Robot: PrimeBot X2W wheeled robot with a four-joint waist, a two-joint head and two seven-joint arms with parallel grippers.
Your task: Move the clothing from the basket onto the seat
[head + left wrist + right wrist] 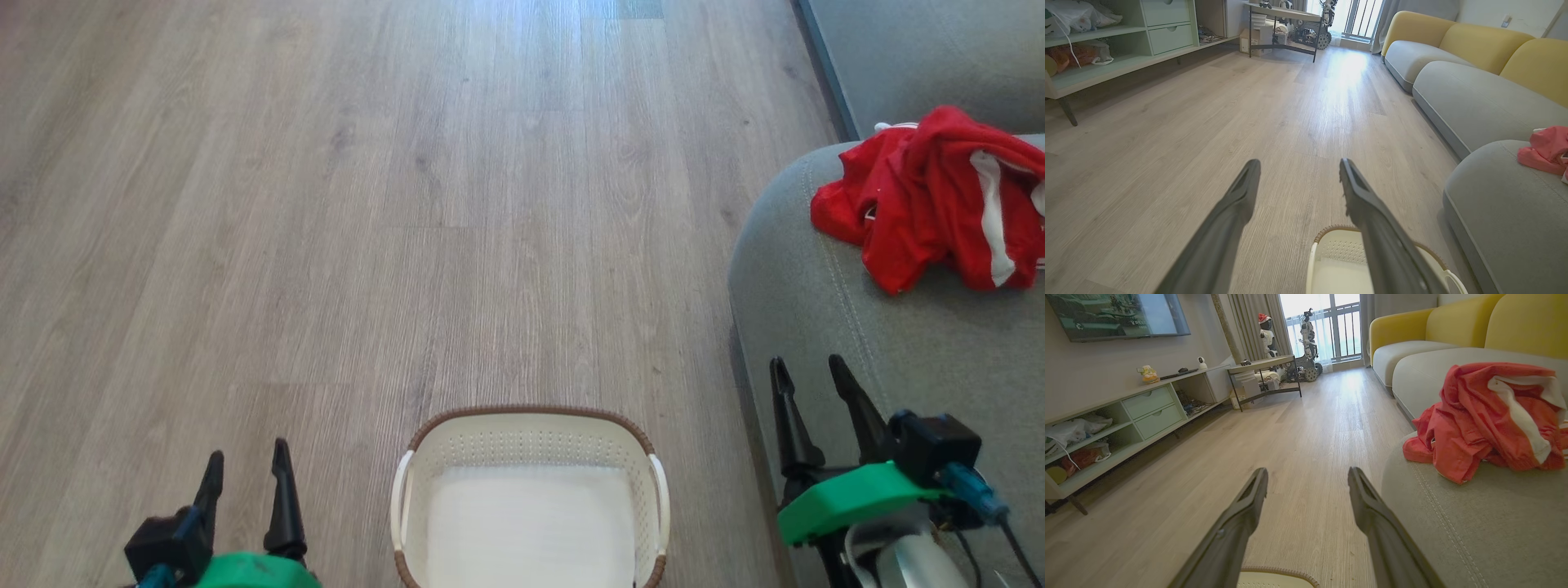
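Observation:
The red clothing (931, 196) with white stripes lies crumpled on the grey seat (890, 359) at the right; the right wrist view shows the clothing (1490, 416) on the seat (1486, 526). The cream basket (529, 437) with a brown rim stands on the floor at the bottom centre, with nothing in it. My left gripper (247, 461) is open at the lower left, left of the basket. My right gripper (810, 376) is open over the seat's front edge, below the clothing. In the left wrist view the basket (1337, 249) sits beside my right finger.
Wood floor (408, 204) spreads ahead. A long grey and yellow sofa (1474, 81) runs along the right. A pale green cabinet (1126, 416) lines the left wall, and a small black-legged table (1261, 371) stands near the window.

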